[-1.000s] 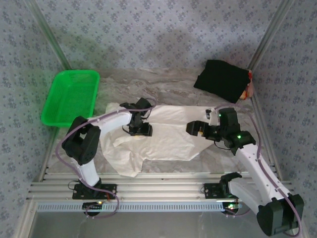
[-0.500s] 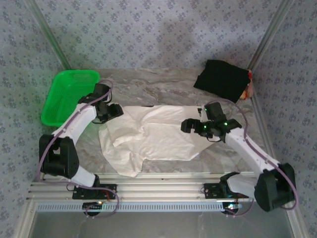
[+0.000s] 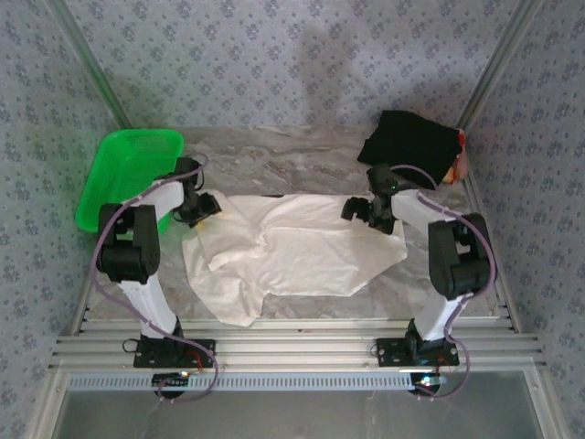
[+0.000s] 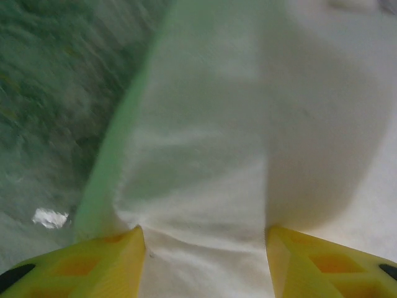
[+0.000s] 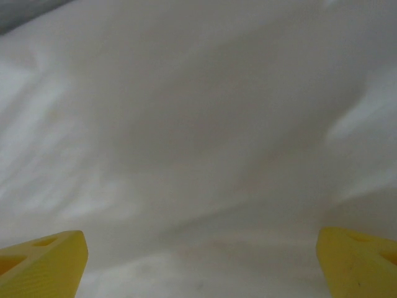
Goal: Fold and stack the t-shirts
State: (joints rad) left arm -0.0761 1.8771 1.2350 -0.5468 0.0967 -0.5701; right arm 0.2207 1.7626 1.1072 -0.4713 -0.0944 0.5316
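Note:
The off-white t-shirt (image 3: 292,247) lies spread and creased in the middle of the table. My left gripper (image 3: 196,208) is down at its far left corner. In the left wrist view its yellow fingers (image 4: 93,264) stand apart, and the shirt's edge (image 4: 205,155) wrinkles between them on the marbled table top. My right gripper (image 3: 361,210) hangs over the shirt's far right corner. Its jaws are wide open, close above white cloth (image 5: 198,136). The black t-shirt (image 3: 409,146) lies folded at the back right, away from both grippers.
A green plastic basket (image 3: 123,174) stands at the back left, just beyond my left gripper. A small red and orange object (image 3: 460,163) sits beside the black shirt against the right wall. Metal rails (image 3: 292,352) run along the near edge.
The left arm has swung outward and back. The left gripper went from the shirt's left part to its far left corner, the right gripper down over its right side. The shirt has barely shifted.

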